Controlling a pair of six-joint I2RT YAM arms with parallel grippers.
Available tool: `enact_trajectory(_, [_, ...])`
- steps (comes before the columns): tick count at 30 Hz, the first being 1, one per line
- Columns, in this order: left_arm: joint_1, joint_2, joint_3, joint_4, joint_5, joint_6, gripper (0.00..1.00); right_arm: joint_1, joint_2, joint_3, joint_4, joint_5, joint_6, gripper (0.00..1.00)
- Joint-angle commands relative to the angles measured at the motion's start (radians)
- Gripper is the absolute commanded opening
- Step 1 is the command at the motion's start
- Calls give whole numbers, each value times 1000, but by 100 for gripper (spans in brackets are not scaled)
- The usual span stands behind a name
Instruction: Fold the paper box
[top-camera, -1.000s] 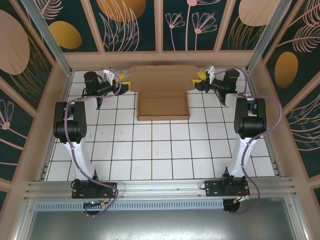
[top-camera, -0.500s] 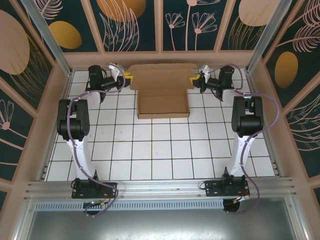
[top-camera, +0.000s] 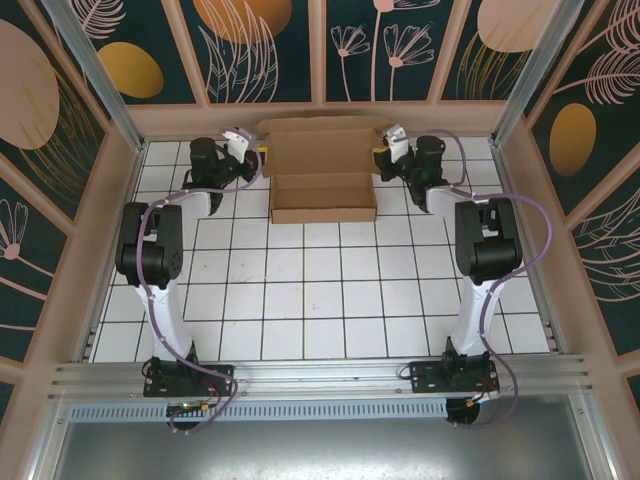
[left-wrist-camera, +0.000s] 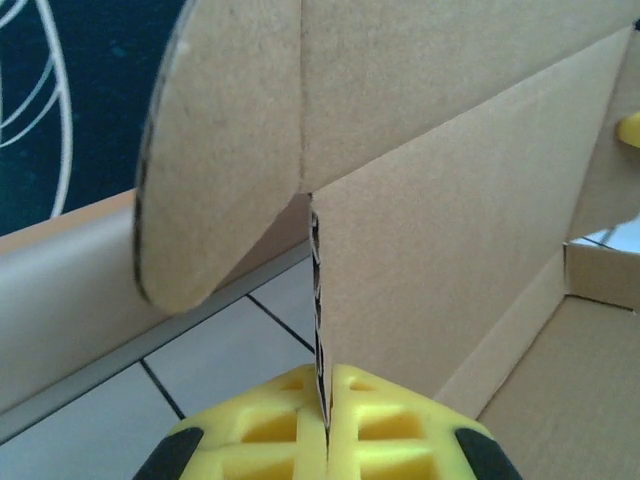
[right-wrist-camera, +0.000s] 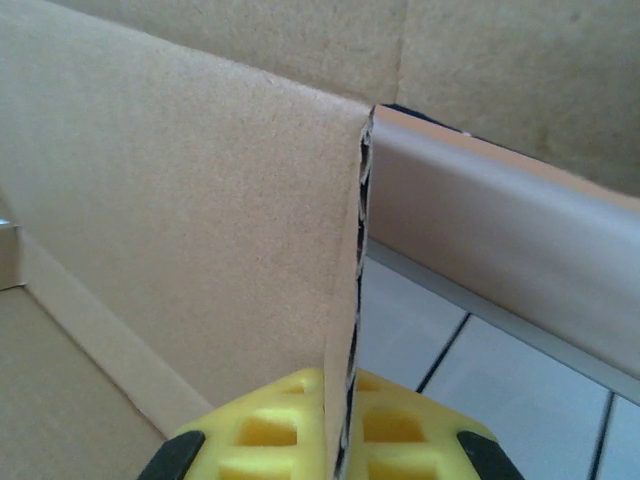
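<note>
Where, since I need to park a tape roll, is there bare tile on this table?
Free: the broad tiled floor between the left arm and right arm, from the paper box to the base rail. Crowded: the far strip, where the left end effector and right end effector pinch the box's side flaps.

Robot lab test cell: aluminium frame (top-camera: 320, 374), white tiled floor (top-camera: 320, 290), leaf-print wall panels (top-camera: 265, 50) enclosing workspace.

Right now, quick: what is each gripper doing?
Left gripper: shut on the left edge of the box.
Right gripper: shut on the right edge of the box.
</note>
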Motion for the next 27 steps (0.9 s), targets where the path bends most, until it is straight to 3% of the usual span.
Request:
enact_trajectory(1, [-79, -60, -49, 98, -204, -147, 0, 112, -51, -57, 83, 203, 43, 0])
enact_trajectory(5, [-96, -99, -44, 43, -399, -350, 0, 180, -79, -154, 278, 428, 148, 0])
enact_trajectory(10, [-139, -123, -67, 28, -523, -547, 0, 264, -70, -107, 272, 640, 311, 0])
enact_trajectory(16, [-210, -134, -109, 58, -624, -624, 0, 389, 20, 27, 218, 1019, 445, 0])
enact_trajectory(22, [-215, -144, -177, 117, -687, -706, 0, 412, 49, 83, 159, 1148, 552, 0])
enact_trajectory(27, [-217, -146, -224, 187, -682, -748, 2, 412, 34, -12, 284, 1106, 554, 0])
